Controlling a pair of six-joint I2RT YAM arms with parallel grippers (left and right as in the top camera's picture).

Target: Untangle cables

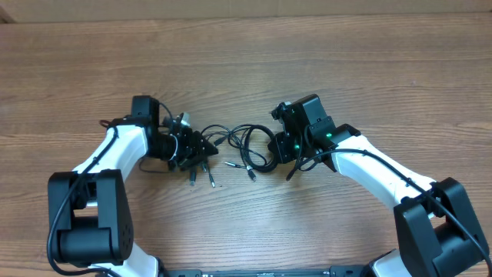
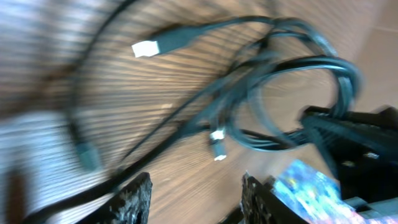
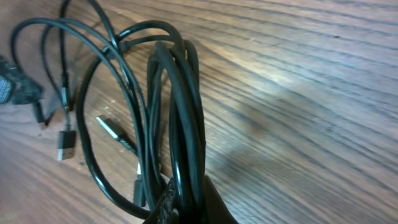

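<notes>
The cables (image 1: 250,148) are thin black cords lying looped together on the wooden table between my two grippers. My left gripper (image 1: 198,148) sits at their left end. In the blurred left wrist view its fingers (image 2: 196,199) are open with bare wood between them, and the cable loops (image 2: 267,93) and a white-tipped plug (image 2: 146,48) lie ahead. My right gripper (image 1: 280,148) is at the right end. In the right wrist view its fingers (image 3: 189,208) are shut on a bunch of the cable loops (image 3: 180,112). A silvery plug (image 3: 111,127) lies beside them.
Loose plug ends (image 1: 231,164) trail toward the front of the table (image 1: 246,61). The arm bases (image 1: 84,223) stand at the front left and front right. The right gripper's body (image 2: 354,143) shows at the right of the left wrist view.
</notes>
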